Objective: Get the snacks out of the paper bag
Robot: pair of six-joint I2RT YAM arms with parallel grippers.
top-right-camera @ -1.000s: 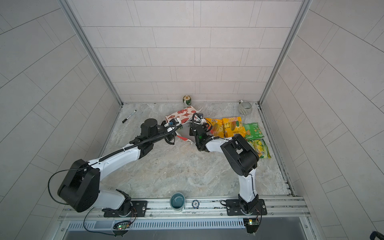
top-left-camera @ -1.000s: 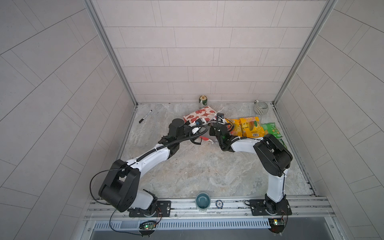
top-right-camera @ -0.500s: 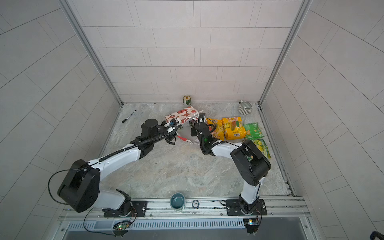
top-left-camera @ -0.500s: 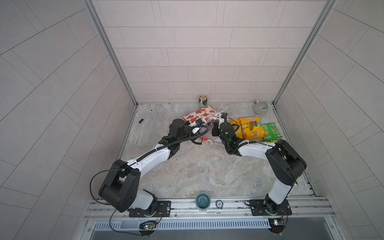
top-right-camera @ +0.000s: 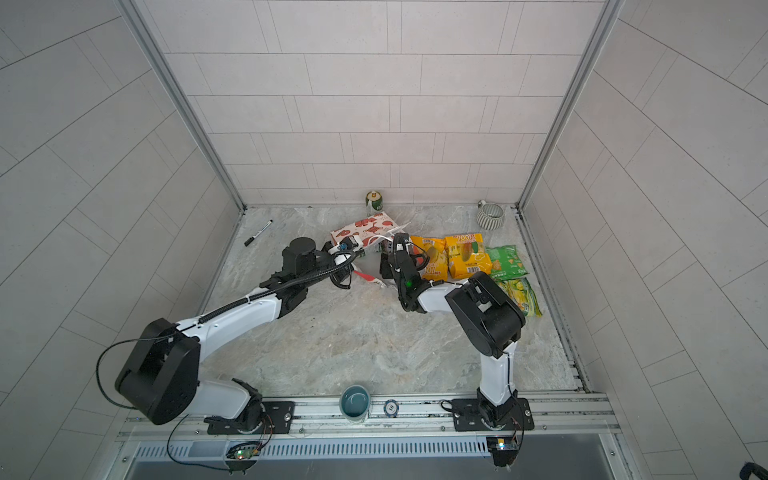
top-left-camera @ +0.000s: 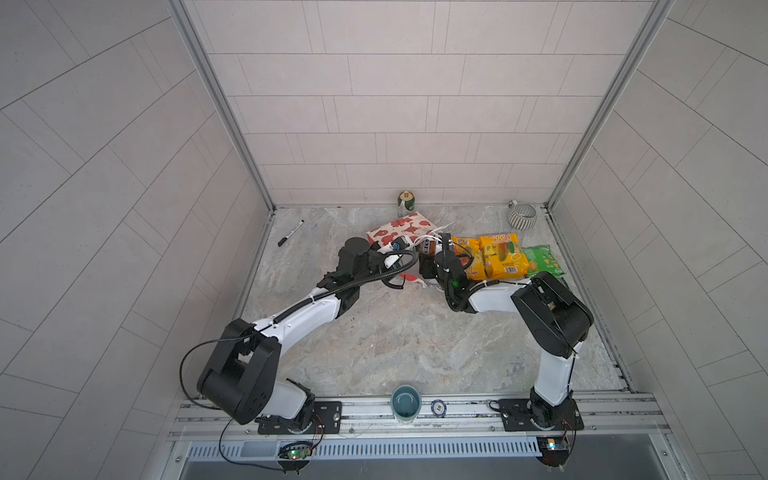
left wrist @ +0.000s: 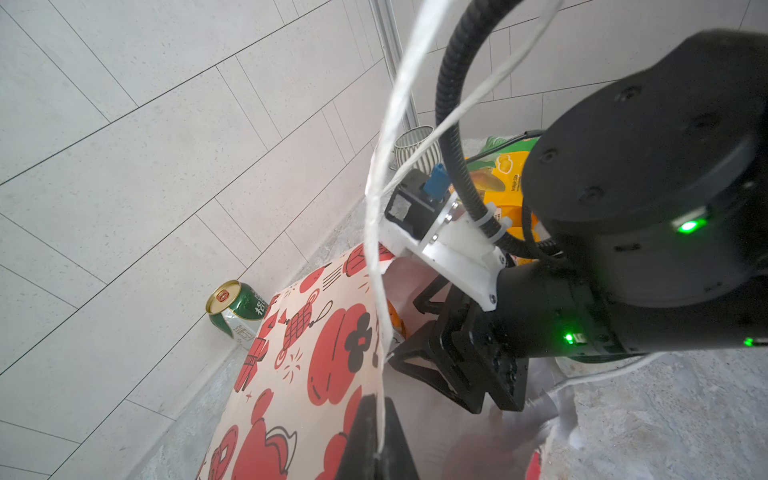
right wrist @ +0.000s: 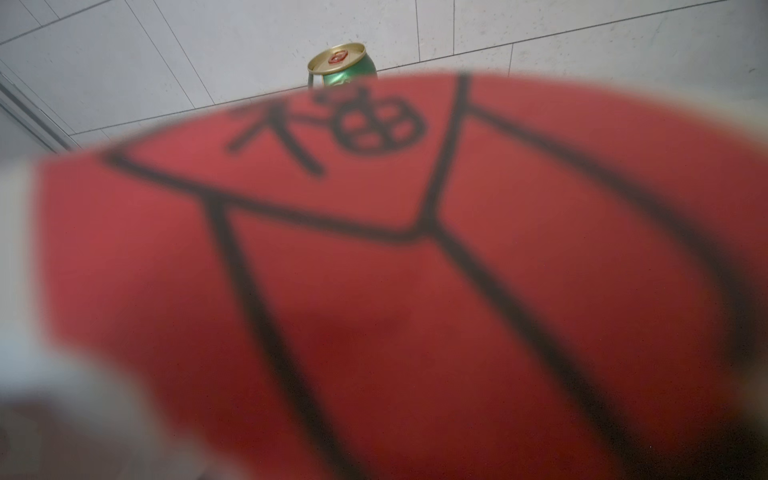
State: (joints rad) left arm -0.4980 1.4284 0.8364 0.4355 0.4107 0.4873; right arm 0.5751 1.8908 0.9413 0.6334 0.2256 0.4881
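The bench (top-left-camera: 395, 332) is boxed by tiled walls (top-left-camera: 395, 145) at back, L and R; a metal rail (top-left-camera: 469, 405) runs along the front. Bare marble shows across mid and front, w/ L arm (top-left-camera: 307, 316) and R arm (top-left-camera: 494, 297) bent over it. The back strip is crowded: paper bag (top-left-camera: 397, 229) lies on its side near the back wall, drink can (top-left-camera: 406, 202) upright just behind it. Marker (top-left-camera: 290, 233) lies apart near the L edge; striped cup (top-left-camera: 523, 216) sits in the back-R corner; teal cup (top-left-camera: 406, 402) and round chip (top-left-camera: 437, 408) are on the front rail.

Bag is white w/ red cartoon prints, mouth toward front-R. Left jaws are pressed together on its white cord handle (left wrist: 374, 266), which runs up past the lens in L wrist view. Right jaws are spread, reaching into the bag mouth; an orange pkt edge (left wrist: 395, 320) shows inside, just beside the tips; touching or not, can't tell. R wrist view: blurred red print fills most of it.

Out on the bench, R of the bag: yellow-orange "100" pkt (top-left-camera: 503, 255), second "100" pkt (top-left-camera: 478, 268) partly under the R arm, green pkt (top-left-camera: 540, 259) near the R edge, yellow-green pkt (top-right-camera: 519, 297) in front of that, partly hidden by the R elbow.
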